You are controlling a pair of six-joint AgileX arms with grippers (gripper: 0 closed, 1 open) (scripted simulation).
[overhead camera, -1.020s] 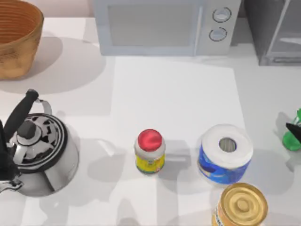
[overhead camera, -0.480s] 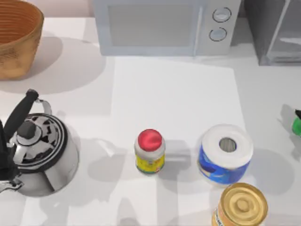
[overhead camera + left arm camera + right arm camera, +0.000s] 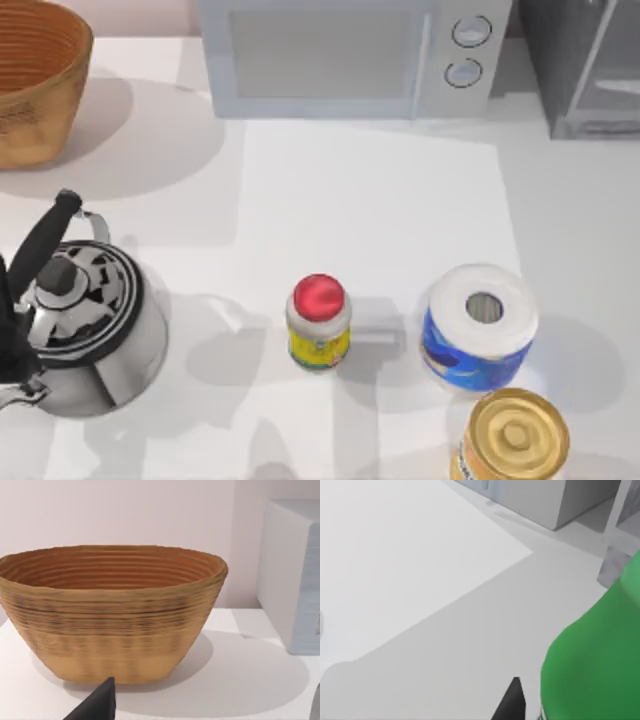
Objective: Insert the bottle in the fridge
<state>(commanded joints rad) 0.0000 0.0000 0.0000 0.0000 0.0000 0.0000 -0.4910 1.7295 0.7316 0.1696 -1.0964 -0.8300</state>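
White tabletop (image 3: 370,200) below; my right gripper (image 3: 530,705) carries the green bottle (image 3: 595,665) near the fridge (image 3: 585,65).

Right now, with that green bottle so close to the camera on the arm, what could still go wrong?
The bottle sits close beside the right tool's fingertip, yet the grip itself is hidden; it could slip. The fridge stands in the table's far right corner beside the microwave, so the bottle might knock the door frame on the way in.
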